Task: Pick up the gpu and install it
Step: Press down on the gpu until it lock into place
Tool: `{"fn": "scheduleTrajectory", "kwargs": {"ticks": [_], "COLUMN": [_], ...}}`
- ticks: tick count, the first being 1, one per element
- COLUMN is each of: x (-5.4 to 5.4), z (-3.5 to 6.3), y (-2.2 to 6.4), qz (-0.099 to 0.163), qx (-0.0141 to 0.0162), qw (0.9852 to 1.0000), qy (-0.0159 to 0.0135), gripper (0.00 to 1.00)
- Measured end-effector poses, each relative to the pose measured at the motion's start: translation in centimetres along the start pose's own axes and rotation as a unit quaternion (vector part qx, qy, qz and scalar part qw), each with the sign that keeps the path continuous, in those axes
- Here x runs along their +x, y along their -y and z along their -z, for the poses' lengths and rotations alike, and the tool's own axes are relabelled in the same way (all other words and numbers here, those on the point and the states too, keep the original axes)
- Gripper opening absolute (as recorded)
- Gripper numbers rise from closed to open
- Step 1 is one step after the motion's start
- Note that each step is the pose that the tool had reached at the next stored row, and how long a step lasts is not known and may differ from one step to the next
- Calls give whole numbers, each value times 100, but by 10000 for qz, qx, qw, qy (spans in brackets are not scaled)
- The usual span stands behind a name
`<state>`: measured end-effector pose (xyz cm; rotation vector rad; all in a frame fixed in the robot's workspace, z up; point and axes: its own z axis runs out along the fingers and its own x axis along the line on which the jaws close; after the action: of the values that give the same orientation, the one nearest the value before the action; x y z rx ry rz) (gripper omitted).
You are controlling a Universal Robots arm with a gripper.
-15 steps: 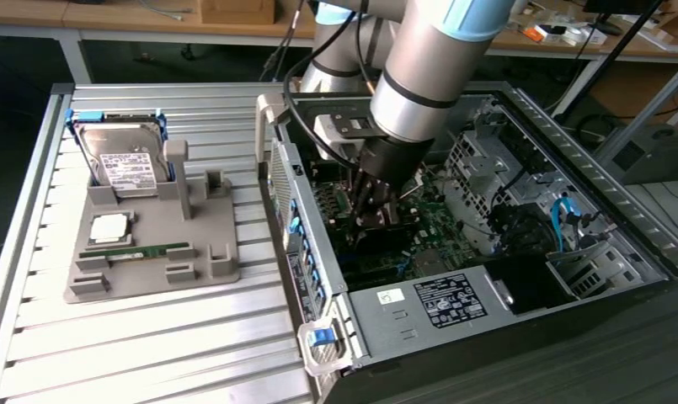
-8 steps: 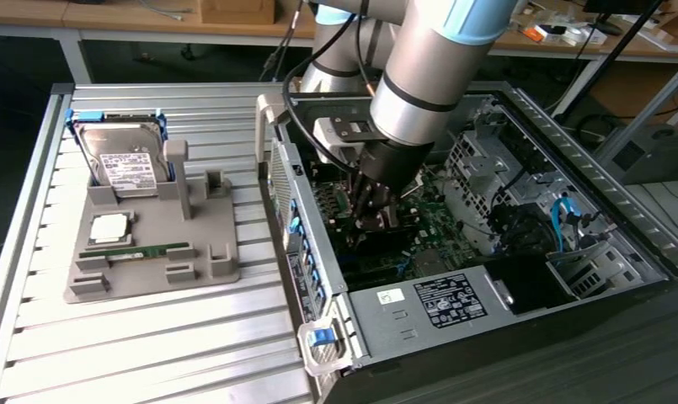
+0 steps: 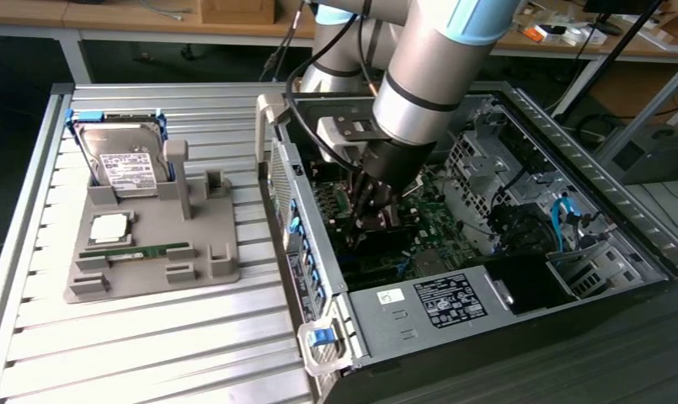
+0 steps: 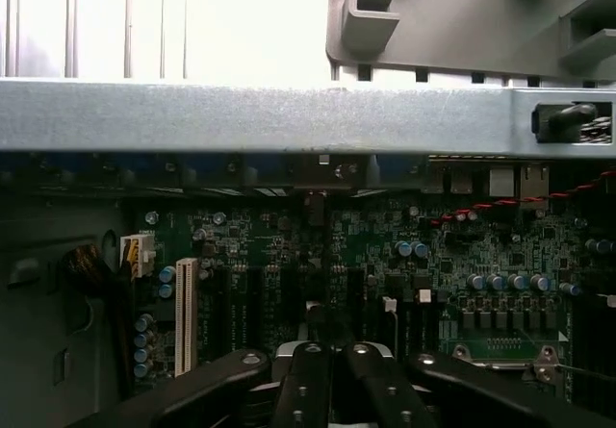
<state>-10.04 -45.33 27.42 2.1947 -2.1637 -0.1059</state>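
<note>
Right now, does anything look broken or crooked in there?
Nothing stands out. The gripper is shut and reaches down inside the open computer case, over the green motherboard. On the grey tray the hard drive stands in its slot and the RAM stick lies flat.

Dim case interior, overexposed background glare

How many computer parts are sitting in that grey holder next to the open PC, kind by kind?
hard drive: 1
processor chip: 1
RAM stick: 1
Total: 3
</note>
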Motion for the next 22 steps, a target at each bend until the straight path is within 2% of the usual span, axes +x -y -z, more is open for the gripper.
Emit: {"fn": "scheduleTrajectory", "kwargs": {"ticks": [12, 17, 22], "x": [-52, -60, -68], "z": [16, 185, 163], "y": [3, -12, -10], "qz": [1, 1, 1], "qx": [1, 0, -10], "qw": [10000, 10000, 10000], "qy": [-54, -56, -56], "gripper": [11, 11, 11]}}
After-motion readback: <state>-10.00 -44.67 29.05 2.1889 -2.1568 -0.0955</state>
